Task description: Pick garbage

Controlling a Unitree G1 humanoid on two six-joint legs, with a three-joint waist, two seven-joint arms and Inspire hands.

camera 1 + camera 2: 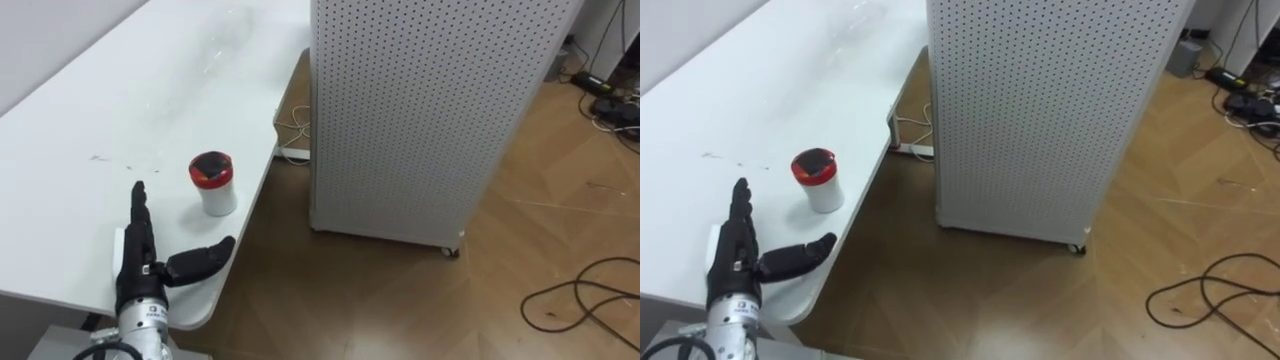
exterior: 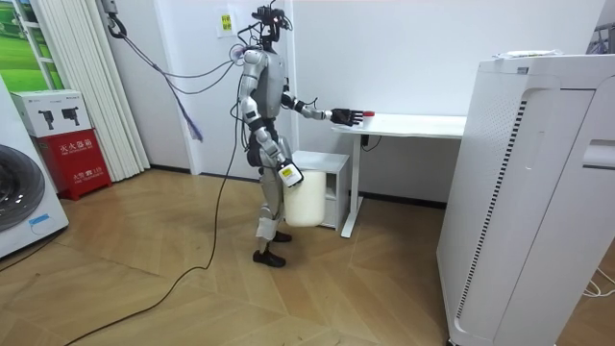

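Note:
A small white cup with a red lid (image 1: 213,183) stands upright on the white table (image 1: 120,100), close to its right edge. My left hand (image 1: 140,260) lies over the table's near corner, a short way in front of the cup and apart from it. It is open, fingers straight and pointing past the left of the cup, thumb spread to the right. Something flat and white shows under the hand at the table edge. In the room view I stand at the table's end with the left hand (image 2: 348,117) stretched over it. My right hand (image 2: 286,173) holds a white bag at my hip.
A tall white perforated cabinet on castors (image 1: 420,110) stands on the wooden floor just right of the table, leaving a narrow gap. White cables (image 1: 295,150) lie under the table edge and dark cables (image 1: 580,300) on the floor at the right. A white drawer unit (image 2: 332,178) sits beside the table's near end.

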